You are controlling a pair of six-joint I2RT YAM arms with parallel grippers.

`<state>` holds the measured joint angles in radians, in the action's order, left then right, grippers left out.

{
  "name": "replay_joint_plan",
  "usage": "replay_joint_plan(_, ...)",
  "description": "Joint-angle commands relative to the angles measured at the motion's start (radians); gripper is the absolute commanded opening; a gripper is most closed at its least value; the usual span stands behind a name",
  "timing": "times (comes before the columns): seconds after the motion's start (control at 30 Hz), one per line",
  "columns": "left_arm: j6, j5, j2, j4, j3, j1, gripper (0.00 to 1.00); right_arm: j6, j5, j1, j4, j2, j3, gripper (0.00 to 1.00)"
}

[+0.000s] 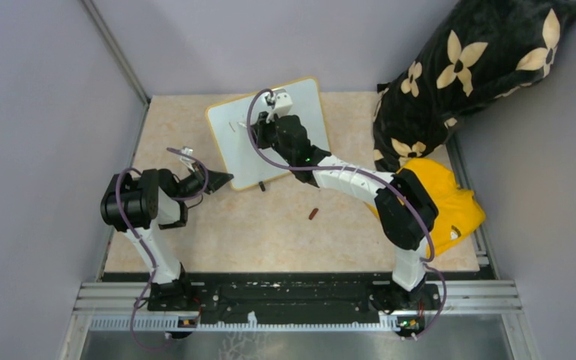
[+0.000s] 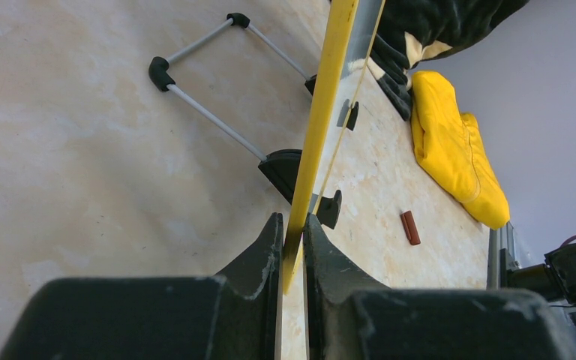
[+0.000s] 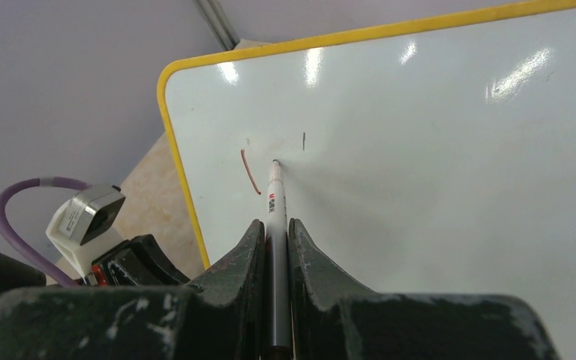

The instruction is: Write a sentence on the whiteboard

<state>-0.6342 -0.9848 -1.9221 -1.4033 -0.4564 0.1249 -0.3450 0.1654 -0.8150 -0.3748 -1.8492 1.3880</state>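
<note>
The whiteboard (image 1: pixel 229 146) with its yellow frame stands tilted on the tan table, propped on a wire stand (image 2: pixel 202 112). My left gripper (image 1: pixel 221 180) is shut on the yellow frame edge (image 2: pixel 322 112) at the board's near-left corner; its jaws pinch the frame in the left wrist view (image 2: pixel 292 232). My right gripper (image 3: pixel 274 225) is shut on a white marker (image 3: pixel 276 199), whose tip touches the board (image 3: pixel 435 150). No sentence shows on the board, only a short red stroke (image 3: pixel 250 172) and a small dark tick (image 3: pixel 304 141).
A small red-brown marker cap (image 1: pixel 313 214) lies on the table near the board. A yellow cloth (image 1: pixel 454 206) and a black flowered cushion (image 1: pixel 472 67) lie at the right. Grey walls close the left and back.
</note>
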Motion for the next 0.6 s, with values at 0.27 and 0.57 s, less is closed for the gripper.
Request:
replay_joint_plan(0.27,0.011,0.006,0.013,0.01,0.005,-0.008,0.0,-0.027,-0.031,0.001,0.002,-0.015,0.038,0.0)
replay_joint_plan(0.57,0.009,0.011,0.014,0.013,0.007,-0.008,0.0,-0.054,-0.049,-0.002,-0.001,0.01,-0.025,0.0)
